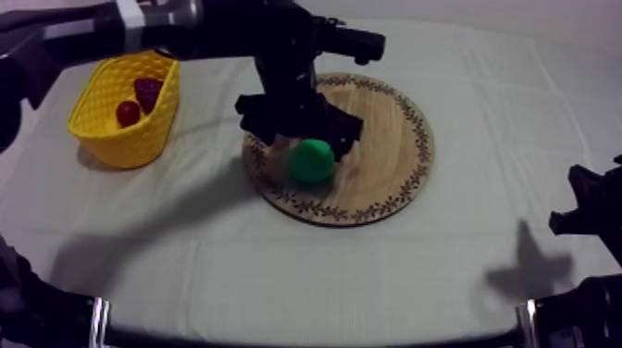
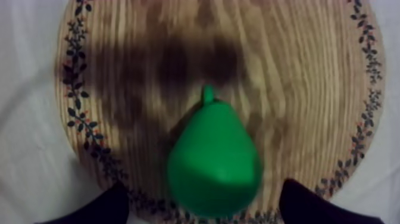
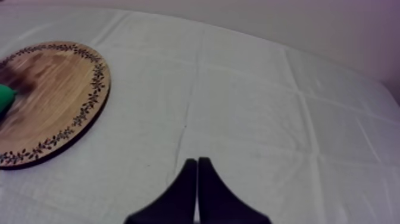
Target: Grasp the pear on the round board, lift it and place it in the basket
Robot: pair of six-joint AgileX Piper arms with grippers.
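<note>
Pear [image 1: 312,159], green, lying on its side on the wooden board [image 1: 389,139] at the centre of the top view, slightly to the lower left of the board's middle. In the left wrist view its stem points away from the camera and its broad end lies between the two black fingers [image 2: 104,208]. The left gripper [image 1: 305,137] hangs low over the fruit, fingers spread wide on either side with a gap visible at each, so nothing is gripped yet. The right gripper [image 3: 197,179] rests over bare cloth with its fingers pressed together into a narrow wedge, holding nothing. The yellow basket [image 1: 102,139] stands at the upper left of the top view, well apart from the board, with a small red fruit [image 1: 128,113] and a purple one inside.

Likely hazards: the rounded, tapering body could roll or slip out if the fingers close off-centre, and a shallow grip could drop it on the way to the basket.
</note>
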